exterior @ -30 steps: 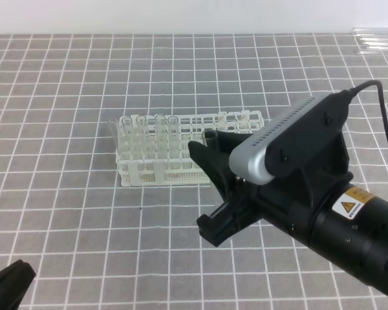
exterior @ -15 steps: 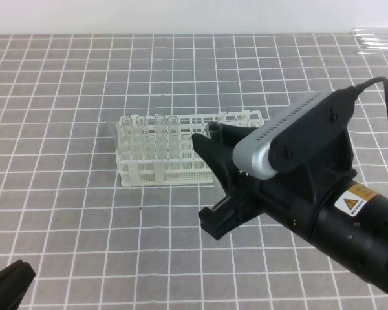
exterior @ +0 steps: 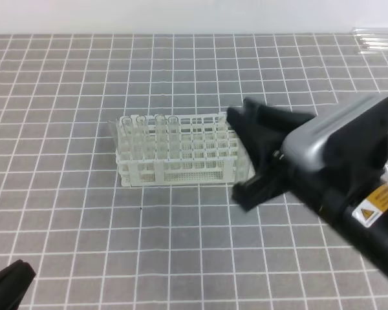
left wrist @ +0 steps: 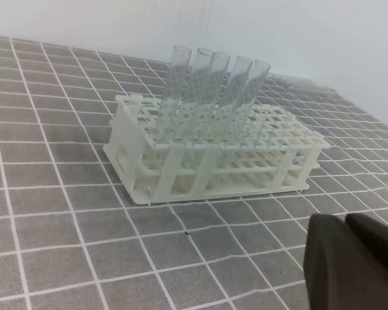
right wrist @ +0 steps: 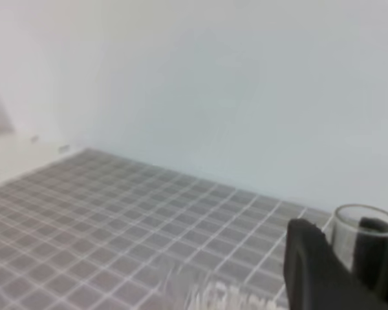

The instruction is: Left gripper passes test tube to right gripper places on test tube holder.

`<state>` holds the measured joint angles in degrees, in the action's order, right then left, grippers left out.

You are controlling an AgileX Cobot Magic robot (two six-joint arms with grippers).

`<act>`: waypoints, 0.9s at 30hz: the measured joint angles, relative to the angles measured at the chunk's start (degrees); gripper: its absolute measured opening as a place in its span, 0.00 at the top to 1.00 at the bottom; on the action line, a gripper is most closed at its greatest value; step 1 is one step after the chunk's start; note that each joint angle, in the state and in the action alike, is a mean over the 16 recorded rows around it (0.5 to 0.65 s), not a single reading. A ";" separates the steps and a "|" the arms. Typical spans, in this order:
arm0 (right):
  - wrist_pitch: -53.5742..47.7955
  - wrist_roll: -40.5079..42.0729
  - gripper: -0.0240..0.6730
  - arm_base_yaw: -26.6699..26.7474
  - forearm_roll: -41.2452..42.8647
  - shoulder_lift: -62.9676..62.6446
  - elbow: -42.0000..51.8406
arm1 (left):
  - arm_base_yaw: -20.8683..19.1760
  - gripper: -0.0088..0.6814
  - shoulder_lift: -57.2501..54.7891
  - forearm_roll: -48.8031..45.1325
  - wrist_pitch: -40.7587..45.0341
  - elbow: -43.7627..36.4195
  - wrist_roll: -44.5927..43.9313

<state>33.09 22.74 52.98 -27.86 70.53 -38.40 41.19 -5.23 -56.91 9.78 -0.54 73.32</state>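
1. Right gripper fills the 3 to 5 o'clock part of the exterior high view, its black jaws against the right end of the one test tube holder. Five upright tubes show along the rack's left end. Since a second ago this gripper has shifted right (uncovering the rack's right half). From here I cannot tell what the jaws hold. Left gripper shows only as a black tip at 7 o'clock, shut and unmoved. Spare tubes lie at 1 o'clock. Grey tiled mat with white grid lines, white wall behind.

2. Left wrist view: one white rack with five clear tubes leaning in its near row; the closed black fingers sit at 5 o'clock, holding nothing.

3. Right wrist view: one test tube at 4 o'clock, rim up, clamped between two dark jaws; the picture is blurred.
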 joint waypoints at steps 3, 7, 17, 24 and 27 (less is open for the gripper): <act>4.90 -9.48 0.82 -3.87 8.89 2.02 0.94 | 0.00 0.99 0.06 0.05 0.01 0.10 0.02; 10.50 -20.07 0.82 -8.62 18.56 6.09 0.59 | 0.00 0.99 0.03 0.02 0.01 0.05 0.02; 15.90 -28.07 0.82 -13.57 26.77 19.75 -8.46 | 0.00 0.99 0.06 0.07 0.02 0.15 0.04; 12.07 -28.09 0.82 -13.58 27.33 27.46 -17.62 | 0.00 0.99 0.09 0.09 0.02 0.20 0.05; 10.48 -27.85 0.82 -13.58 27.40 30.01 -20.48 | 0.00 0.99 0.06 0.07 0.01 0.15 0.01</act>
<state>43.58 -5.11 39.40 -0.45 100.54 -58.88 41.19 -5.17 -56.84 9.79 -0.40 73.33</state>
